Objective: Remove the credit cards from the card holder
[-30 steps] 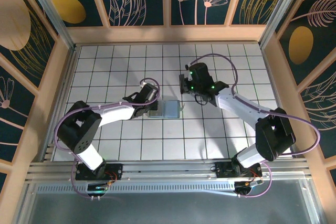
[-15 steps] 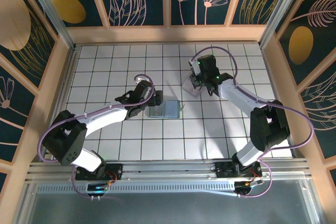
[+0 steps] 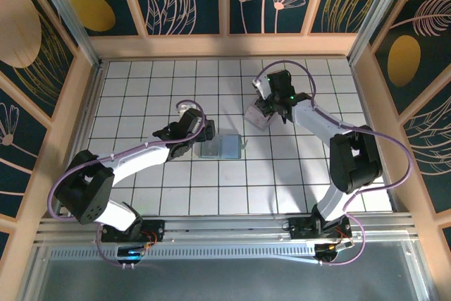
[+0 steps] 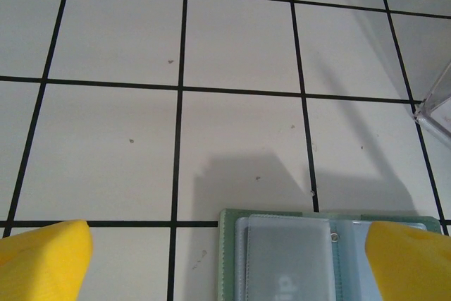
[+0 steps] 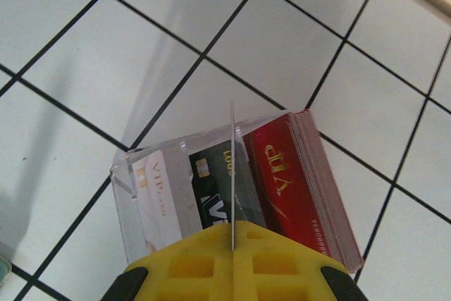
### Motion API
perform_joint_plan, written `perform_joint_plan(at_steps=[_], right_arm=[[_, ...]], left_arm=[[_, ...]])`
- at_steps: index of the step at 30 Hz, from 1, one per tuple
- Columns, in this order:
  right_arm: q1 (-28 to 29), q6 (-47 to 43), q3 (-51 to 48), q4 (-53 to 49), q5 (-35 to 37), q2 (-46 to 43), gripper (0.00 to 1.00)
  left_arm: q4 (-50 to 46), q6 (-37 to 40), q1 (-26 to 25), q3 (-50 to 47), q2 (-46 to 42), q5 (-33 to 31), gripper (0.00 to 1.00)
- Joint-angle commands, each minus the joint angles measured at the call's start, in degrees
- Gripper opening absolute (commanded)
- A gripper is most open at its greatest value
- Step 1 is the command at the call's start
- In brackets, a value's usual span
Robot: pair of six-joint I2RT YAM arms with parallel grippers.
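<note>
Two arms share the job. On the left, the left end effector (image 3: 208, 132) hangs wide open and empty by the card holder (image 3: 220, 147), which lies flat in the middle of the desk (image 3: 141, 89). On the right, the right end effector (image 5: 232, 237) pinches one thin credit card (image 5: 232, 160) over the clear box (image 5: 123, 174). It looks like drop-off time; next it must let go gently.

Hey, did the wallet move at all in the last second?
No. The wallet lies over the same black grid lines of the table as a second ago.
</note>
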Motion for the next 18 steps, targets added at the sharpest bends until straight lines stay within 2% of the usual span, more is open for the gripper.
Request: perform_joint_plan(at_steps=[1, 18], right_arm=[[-0.3, -2.2, 2.3, -0.8, -1.7, 1.3, 0.0], [-2.4, -4.1, 2.8, -3.9, -2.5, 4.4, 0.0]], left_arm=[[-1.4, -1.1, 0.1, -0.8, -1.3, -1.9, 0.99], [-1.7, -1.1, 0.2, -0.9, -1.1, -1.9, 0.99]])
